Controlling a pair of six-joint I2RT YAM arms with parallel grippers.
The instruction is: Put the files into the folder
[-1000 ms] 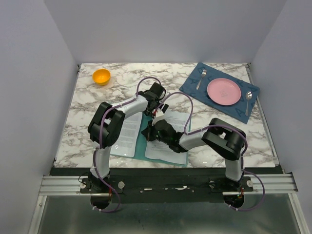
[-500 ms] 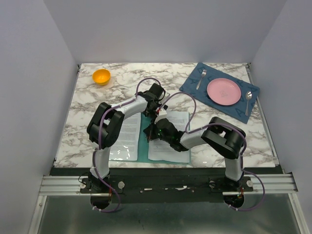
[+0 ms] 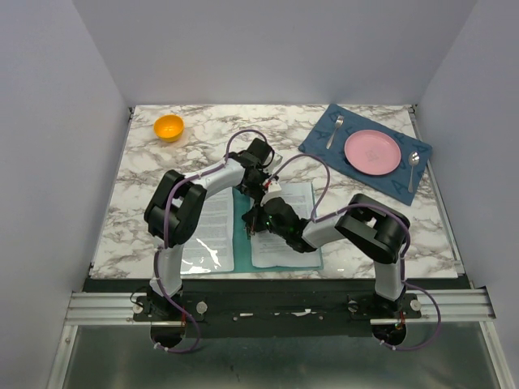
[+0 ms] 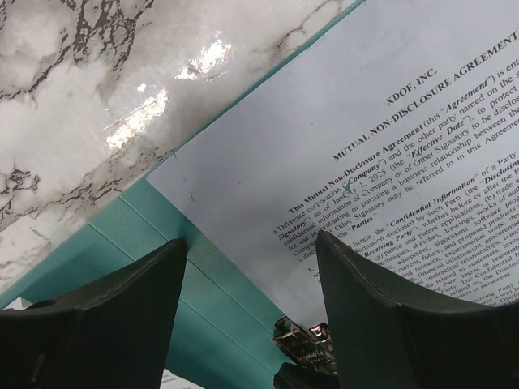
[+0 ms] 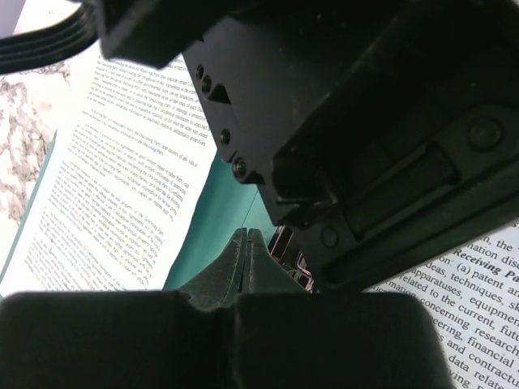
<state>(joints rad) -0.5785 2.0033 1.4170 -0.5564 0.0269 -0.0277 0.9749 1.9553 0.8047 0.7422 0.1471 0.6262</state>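
The teal folder [image 3: 241, 243] lies open on the marble table in front of the arms. One of the files [image 3: 207, 223] lies on its left half, and another printed sheet [image 3: 293, 198] on its right half. My left gripper [image 3: 261, 188] hovers open over the top of the spine. Between its fingers [image 4: 97, 324] I see teal folder [image 4: 162, 267], the sheet's corner [image 4: 268, 186] and a metal clip [image 4: 312, 340]. My right gripper [image 3: 250, 225] is shut just below it, its tips [image 5: 247, 235] over the teal strip [image 5: 219, 203], with nothing seen between them.
An orange bowl [image 3: 169, 127] stands at the back left. At the back right a dark blue placemat [image 3: 320, 146] carries a pink plate [image 3: 372, 151], a fork [image 3: 334, 130] and a spoon [image 3: 413, 166]. The left gripper's body [image 5: 365, 121] hangs close above my right fingers.
The right sheet and the folder half under it have swung from tilted to squarer with the table edge. My right gripper shifted slightly with it. The left gripper stayed in place.
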